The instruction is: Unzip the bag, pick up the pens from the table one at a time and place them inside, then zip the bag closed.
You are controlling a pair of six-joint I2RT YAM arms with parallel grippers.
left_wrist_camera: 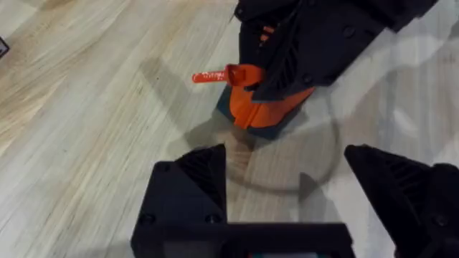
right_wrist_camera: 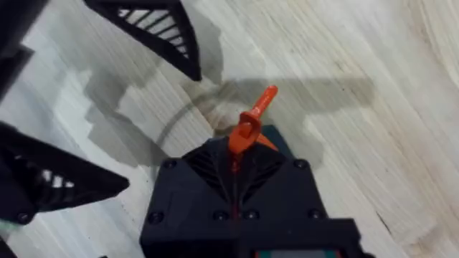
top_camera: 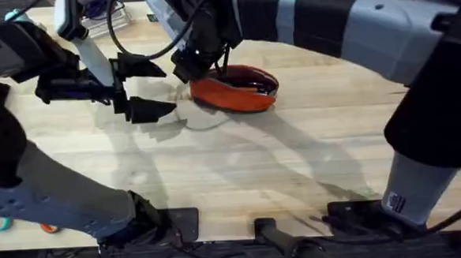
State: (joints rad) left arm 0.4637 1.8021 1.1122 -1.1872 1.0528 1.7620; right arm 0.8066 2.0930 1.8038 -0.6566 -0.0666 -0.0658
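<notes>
Orange bag [top_camera: 236, 93], end hidden under right fingers [right_wrist_camera: 240, 147] seemingly pinching its zipper pull [right_wrist_camera: 254, 118]; left fingers [top_camera: 137, 88] wide.

Bright, even overhead lighting across pale table [top_camera: 241, 176]. Soft multiple shadows spread beneath both arms, hinting at several ceiling sources. Right arm [top_camera: 383, 26] looms large, dark, blurred close under overhead camera. Wrist views soft overall; near fingers out of focus. Faint glare on wood grain. Mild edge distortion.
</notes>
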